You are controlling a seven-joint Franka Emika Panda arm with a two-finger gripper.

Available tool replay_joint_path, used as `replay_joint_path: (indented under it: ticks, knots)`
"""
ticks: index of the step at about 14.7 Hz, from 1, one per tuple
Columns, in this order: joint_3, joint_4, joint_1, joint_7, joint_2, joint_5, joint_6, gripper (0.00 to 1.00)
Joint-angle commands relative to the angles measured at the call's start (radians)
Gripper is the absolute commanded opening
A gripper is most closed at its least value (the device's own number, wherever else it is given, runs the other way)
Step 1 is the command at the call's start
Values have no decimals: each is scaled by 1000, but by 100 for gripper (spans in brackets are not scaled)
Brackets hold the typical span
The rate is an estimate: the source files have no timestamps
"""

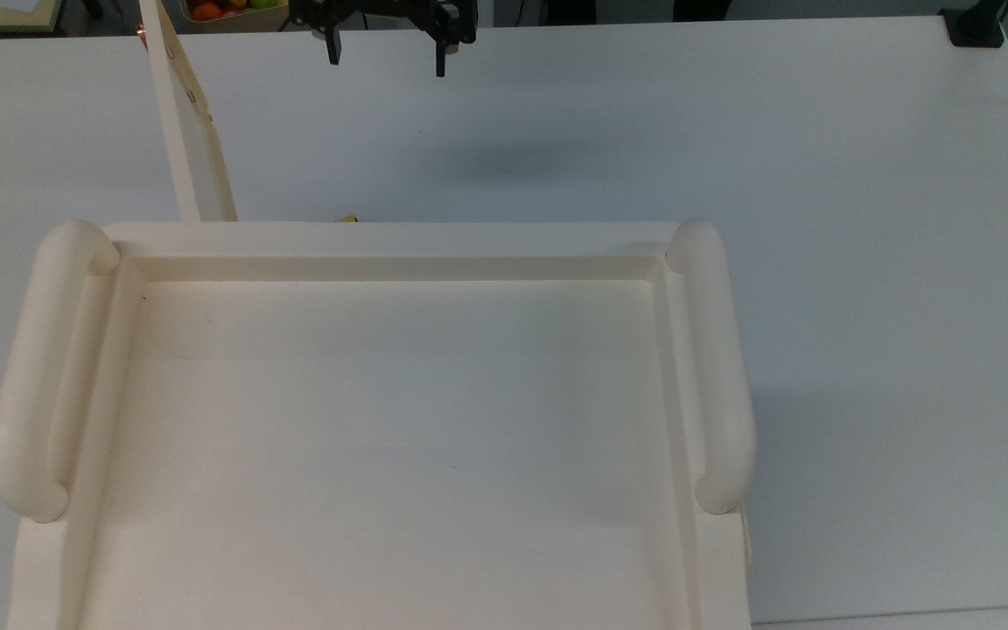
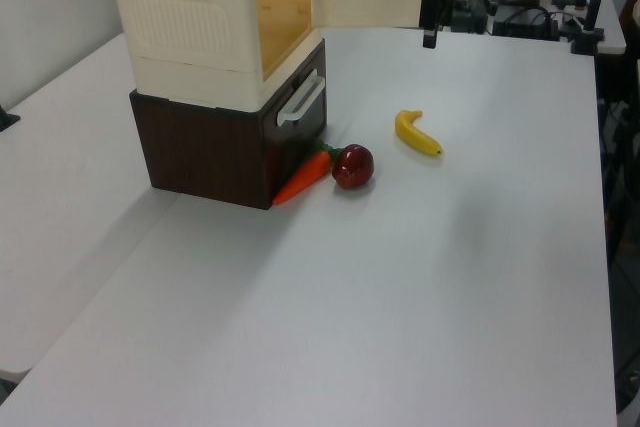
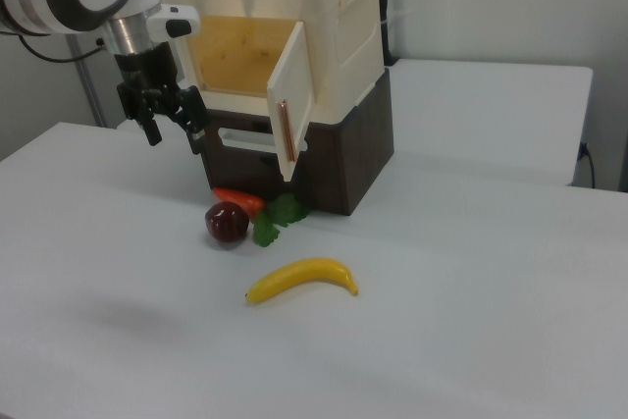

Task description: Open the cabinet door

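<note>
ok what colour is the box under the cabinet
Dark brown, wood-grain look; the box under the cabinet shows best in the left view.

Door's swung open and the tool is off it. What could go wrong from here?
1. The cabinet door stands wide open with nothing holding it; it might swing back if the cabinet gets bumped.
2. The tool hangs open beside the cabinet's front, above the table. A careless retreat could clip the door's edge.
3. The apple, carrot and banana lie below the door, so a low sweep may scatter them.
</note>
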Motion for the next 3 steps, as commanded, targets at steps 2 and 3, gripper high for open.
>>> replay_joint_path:
  ticks: [2, 3]
  knots:
    - [-8, -34, -2, -18, -21, 19, -18, 100]
    - [-8, -33, -2, -18, -23, 19, -27, 100]
